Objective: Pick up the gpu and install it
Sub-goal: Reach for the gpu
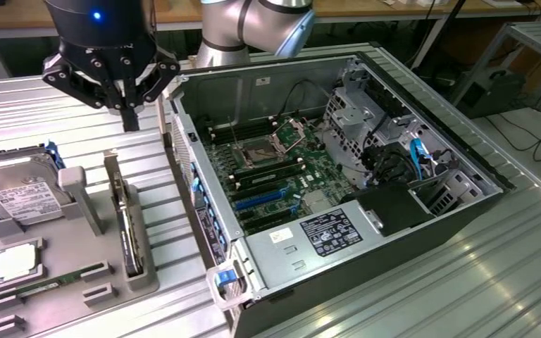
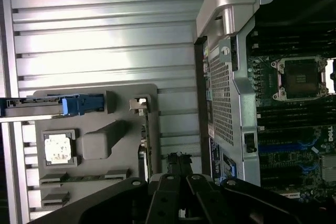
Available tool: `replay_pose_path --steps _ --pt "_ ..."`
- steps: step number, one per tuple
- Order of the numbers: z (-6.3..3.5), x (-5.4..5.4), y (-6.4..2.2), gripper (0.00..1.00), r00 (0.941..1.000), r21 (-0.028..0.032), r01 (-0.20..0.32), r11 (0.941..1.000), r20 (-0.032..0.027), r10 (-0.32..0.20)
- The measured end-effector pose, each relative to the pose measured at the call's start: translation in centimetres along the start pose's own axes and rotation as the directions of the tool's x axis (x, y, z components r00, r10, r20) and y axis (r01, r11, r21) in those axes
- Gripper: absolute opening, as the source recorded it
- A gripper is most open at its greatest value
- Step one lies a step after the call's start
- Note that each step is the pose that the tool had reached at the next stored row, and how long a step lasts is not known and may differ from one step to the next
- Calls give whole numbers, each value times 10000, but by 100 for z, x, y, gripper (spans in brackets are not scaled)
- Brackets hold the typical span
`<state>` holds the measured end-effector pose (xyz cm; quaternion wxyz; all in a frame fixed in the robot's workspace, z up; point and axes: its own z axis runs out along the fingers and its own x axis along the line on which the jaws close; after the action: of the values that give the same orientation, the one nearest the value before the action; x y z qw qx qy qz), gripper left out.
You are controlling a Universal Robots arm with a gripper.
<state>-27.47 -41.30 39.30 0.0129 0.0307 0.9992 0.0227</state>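
Black gpu [image 1: 127,225], grey tray [image 1: 64,250], green motherboard [image 1: 289,176] with blue slots [image 1: 261,199], ribbed silver table [image 1: 496,282], black gripper [image 1: 130,124], white-labelled silver drive [image 1: 17,197].

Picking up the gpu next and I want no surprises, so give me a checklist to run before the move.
1. Nothing carried by the end effector: ok, shut and holding nothing.
2. Jaws set for a grasp: not ok, closed together.
3. gpu standing on edge in its tray slot: ok.
4. end effector lined up on the gpu: not ok, it hangs above the bare table between the tray and the case, offset from the card's line and apart from it.
5. computer case open, blue expansion slots bare: ok.
6. Slot latch position: cannot tell.
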Motion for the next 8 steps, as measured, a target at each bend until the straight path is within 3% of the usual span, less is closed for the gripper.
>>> replay_pose_path --steps 6,8 --pt "-4 37 -50 11 9994 -153 338 9993 -23 -338" --pt "-5 57 -86 11 9993 -175 366 9992 -22 -366"
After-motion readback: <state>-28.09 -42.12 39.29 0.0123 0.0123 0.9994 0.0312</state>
